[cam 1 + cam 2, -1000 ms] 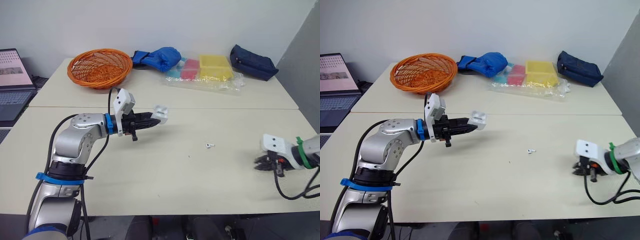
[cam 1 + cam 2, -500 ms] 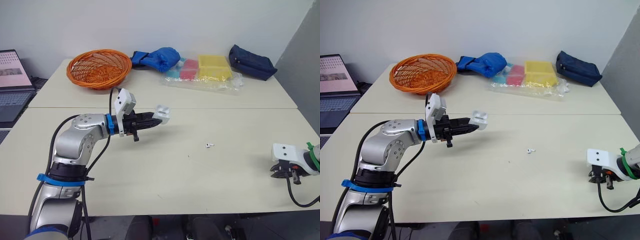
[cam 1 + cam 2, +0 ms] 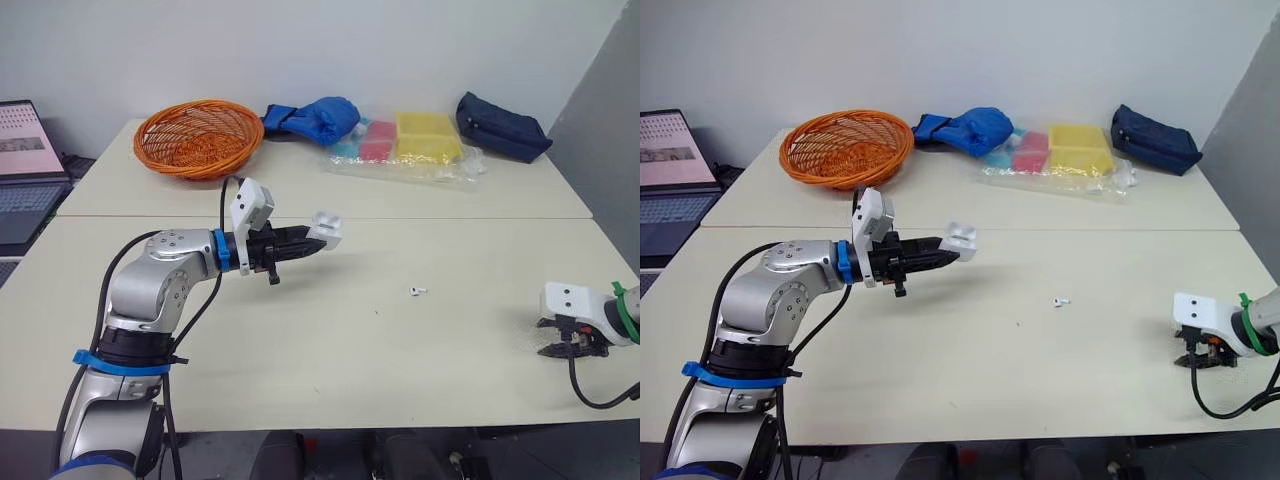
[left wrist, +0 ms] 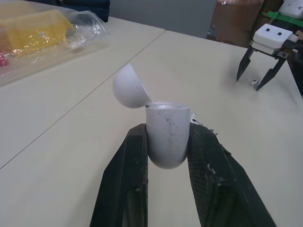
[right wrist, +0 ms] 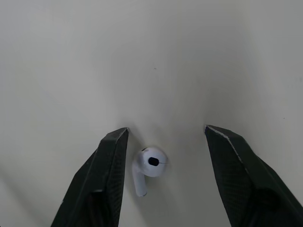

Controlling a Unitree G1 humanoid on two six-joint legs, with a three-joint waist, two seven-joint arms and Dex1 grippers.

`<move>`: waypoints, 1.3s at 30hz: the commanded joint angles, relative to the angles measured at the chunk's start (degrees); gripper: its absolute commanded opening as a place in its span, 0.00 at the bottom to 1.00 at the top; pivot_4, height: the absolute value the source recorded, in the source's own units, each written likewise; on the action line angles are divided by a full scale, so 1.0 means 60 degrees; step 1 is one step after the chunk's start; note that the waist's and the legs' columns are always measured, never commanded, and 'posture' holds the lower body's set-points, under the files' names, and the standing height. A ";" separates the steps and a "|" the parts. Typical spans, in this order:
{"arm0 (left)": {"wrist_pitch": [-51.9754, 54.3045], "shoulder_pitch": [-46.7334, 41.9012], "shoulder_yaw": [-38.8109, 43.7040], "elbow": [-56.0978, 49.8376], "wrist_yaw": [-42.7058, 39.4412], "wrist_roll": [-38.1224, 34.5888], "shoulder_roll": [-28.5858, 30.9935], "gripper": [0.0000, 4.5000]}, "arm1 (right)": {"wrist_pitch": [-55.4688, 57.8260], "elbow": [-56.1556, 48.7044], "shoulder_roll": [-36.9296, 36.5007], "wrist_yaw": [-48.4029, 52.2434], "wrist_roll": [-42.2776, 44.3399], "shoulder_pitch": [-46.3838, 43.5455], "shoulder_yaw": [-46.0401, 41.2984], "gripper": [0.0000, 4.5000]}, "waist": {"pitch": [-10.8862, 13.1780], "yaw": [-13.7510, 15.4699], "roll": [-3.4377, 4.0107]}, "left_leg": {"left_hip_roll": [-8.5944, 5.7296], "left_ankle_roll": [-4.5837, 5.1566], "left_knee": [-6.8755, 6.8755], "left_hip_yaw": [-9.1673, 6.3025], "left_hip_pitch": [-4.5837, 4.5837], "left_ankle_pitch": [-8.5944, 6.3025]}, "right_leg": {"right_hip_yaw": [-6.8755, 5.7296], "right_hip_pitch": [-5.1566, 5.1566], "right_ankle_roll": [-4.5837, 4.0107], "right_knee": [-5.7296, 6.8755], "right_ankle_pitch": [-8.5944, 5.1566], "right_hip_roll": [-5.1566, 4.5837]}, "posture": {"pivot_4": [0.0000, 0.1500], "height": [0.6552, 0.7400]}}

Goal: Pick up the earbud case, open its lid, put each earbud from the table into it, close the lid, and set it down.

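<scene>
My left gripper [image 3: 318,240] is shut on the white earbud case [image 4: 165,135] and holds it above the table left of centre. The case's lid [image 4: 130,86] is tipped open. One white earbud [image 3: 418,291] lies on the table to the right of centre. A second earbud [image 5: 149,168] lies near the table's right edge, between the fingers of my right gripper [image 5: 166,131]. That gripper is open and points down at the table, with its fingers on either side of the earbud and apart from it. The left wrist view also shows the right gripper [image 4: 258,71] in the distance.
Along the far table stand an orange basket [image 3: 198,135], a blue cloth bundle [image 3: 315,115], a clear bag with yellow and red boxes [image 3: 415,140] and a dark blue pouch [image 3: 503,125]. A laptop [image 3: 20,165] sits at the far left. The table's right edge is close to my right gripper.
My right gripper has moved right, toward the table's right edge, and now stands over the second earbud. The left gripper has held the open case nearly still.
</scene>
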 commanded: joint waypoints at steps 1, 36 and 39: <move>-0.0073 -0.0024 0.0121 -0.0351 0.0049 -0.0171 -0.0032 0.18 | -0.0089 0.0055 -0.0181 0.0131 -0.0086 0.0225 -0.0074 0.55 | 0.0000 0.0000 0.0000 | 0.0000 0.0000 0.0000 0.0000 -0.0001 0.0000 | 0.0000 0.0000 0.0000 0.0000 0.0000 0.0000 | 1.00 1.00; -0.0098 -0.0189 0.0143 -0.0181 0.0085 -0.0151 -0.0032 0.18 | 0.0614 -0.0247 -0.0004 0.0462 0.0481 0.0501 -0.0584 0.10 | 0.0000 0.0046 -0.0001 | -0.0007 -0.0001 0.0011 0.0004 -0.0001 0.0000 | -0.0001 0.0002 0.0007 0.0001 0.0004 -0.0007 | 1.00 1.00; -0.0105 -0.0157 0.0142 -0.0226 0.0077 -0.0187 -0.0069 0.18 | 0.1096 -0.0839 0.0244 0.0659 0.1096 0.0169 -0.0790 0.10 | 0.0001 0.0019 0.0001 | -0.0005 -0.0001 0.0009 0.0004 0.0000 0.0000 | 0.0000 0.0001 0.0007 0.0001 0.0004 -0.0006 | 1.00 1.00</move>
